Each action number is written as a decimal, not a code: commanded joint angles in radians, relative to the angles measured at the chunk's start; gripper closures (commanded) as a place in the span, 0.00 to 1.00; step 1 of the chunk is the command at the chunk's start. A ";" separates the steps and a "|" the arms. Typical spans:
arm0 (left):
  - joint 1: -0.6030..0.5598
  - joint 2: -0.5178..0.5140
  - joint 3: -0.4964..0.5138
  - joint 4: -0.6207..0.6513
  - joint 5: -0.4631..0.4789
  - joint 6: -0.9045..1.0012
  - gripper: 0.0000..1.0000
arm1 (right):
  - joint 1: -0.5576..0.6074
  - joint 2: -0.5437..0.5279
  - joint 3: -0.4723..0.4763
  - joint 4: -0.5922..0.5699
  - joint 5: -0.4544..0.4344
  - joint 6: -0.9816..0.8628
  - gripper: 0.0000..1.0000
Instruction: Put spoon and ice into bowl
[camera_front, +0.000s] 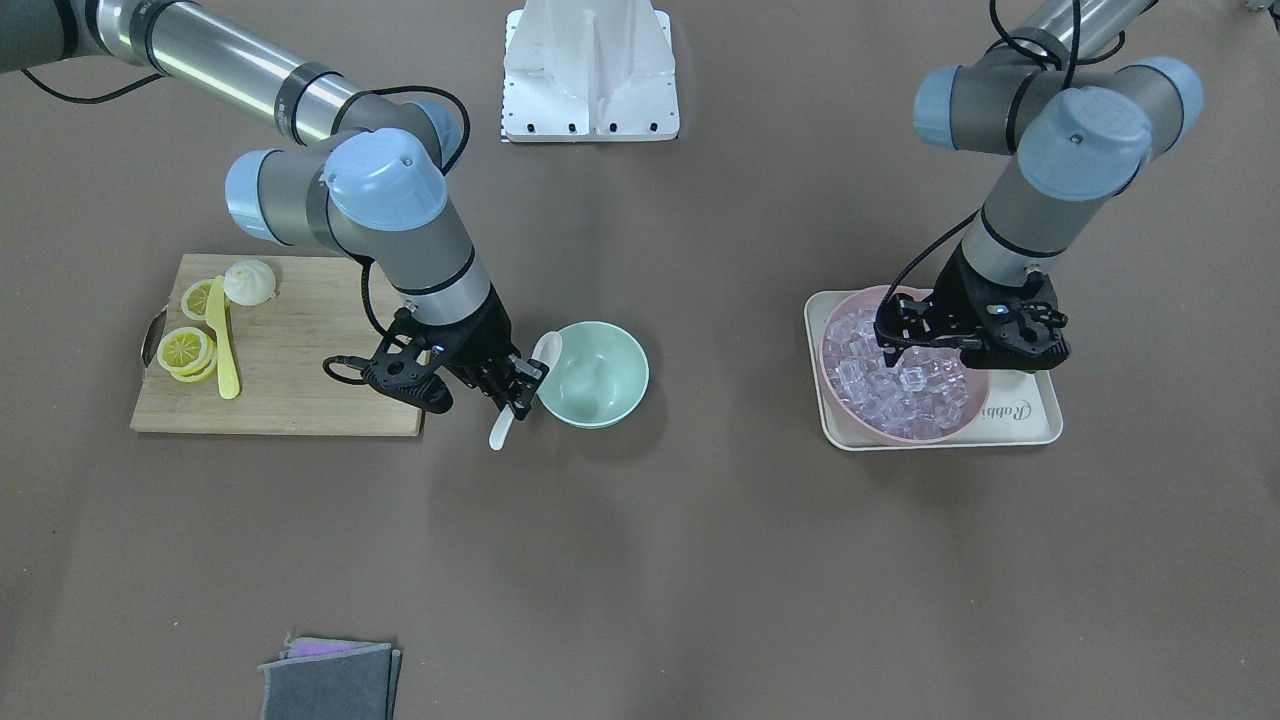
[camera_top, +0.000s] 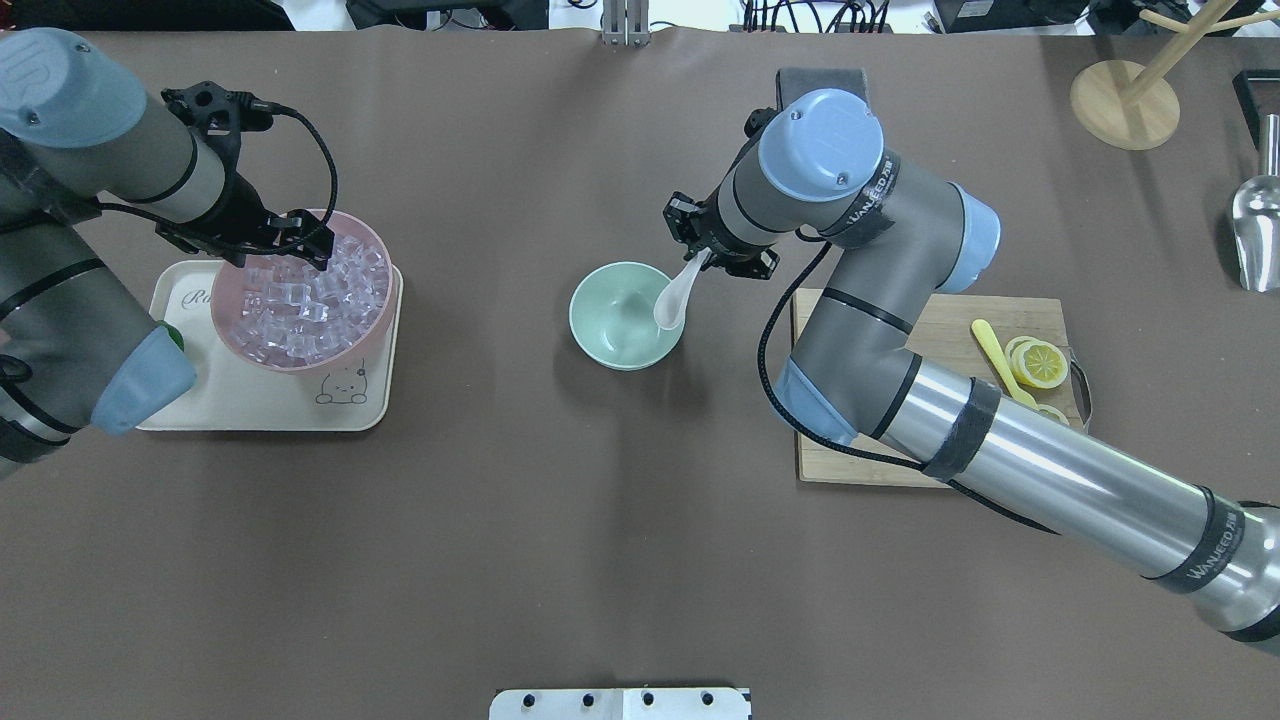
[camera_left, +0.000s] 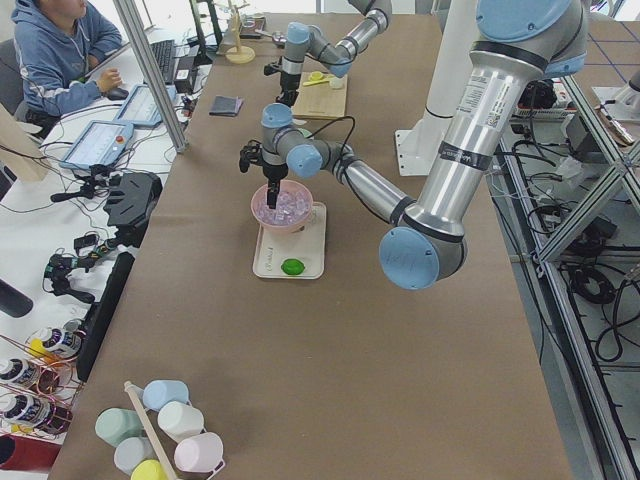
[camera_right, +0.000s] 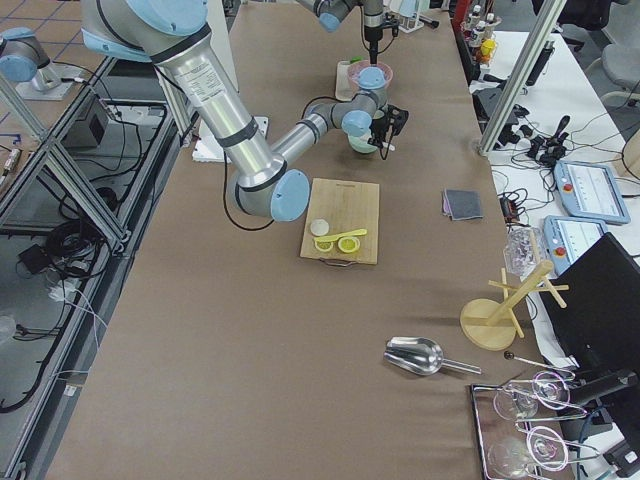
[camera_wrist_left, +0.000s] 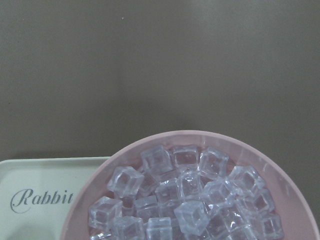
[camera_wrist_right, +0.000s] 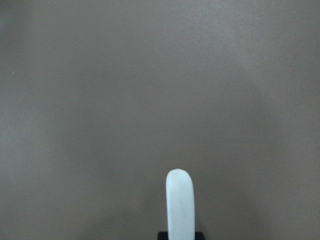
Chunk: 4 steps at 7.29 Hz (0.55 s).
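The right gripper (camera_front: 517, 388) is clamping the spoon (camera_top: 672, 302) by its handle, hiding the mid-handle. The scoop is hanging over the rim of the bowl (camera_front: 600, 392). The left gripper (camera_front: 890, 352) is hanging above the ice (camera_wrist_left: 185, 200) in the pink bowl (camera_wrist_left: 285, 172). I cannot tell whether its jaws are apart, and its wrist view is showing none of them.

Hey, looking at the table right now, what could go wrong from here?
1. The right gripper holds the spoon tilted, its scoop over the rim of the mint-green bowl; released here, it might tip out or knock the bowl.
2. The left gripper is above piled ice cubes in the pink bowl; cubes may slip or spill onto the tray.
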<state>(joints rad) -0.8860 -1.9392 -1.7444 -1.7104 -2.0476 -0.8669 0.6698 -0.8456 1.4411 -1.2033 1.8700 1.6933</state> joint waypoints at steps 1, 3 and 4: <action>0.019 0.005 0.000 0.000 0.000 0.008 0.07 | -0.028 0.045 -0.016 -0.057 -0.088 0.042 1.00; 0.035 0.003 0.002 0.000 0.000 0.008 0.08 | -0.036 0.043 -0.018 -0.058 -0.115 0.062 1.00; 0.044 0.003 0.008 0.000 0.000 0.006 0.10 | -0.038 0.042 -0.018 -0.058 -0.115 0.063 0.88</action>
<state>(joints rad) -0.8524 -1.9359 -1.7415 -1.7104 -2.0478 -0.8595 0.6353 -0.8037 1.4242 -1.2589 1.7612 1.7522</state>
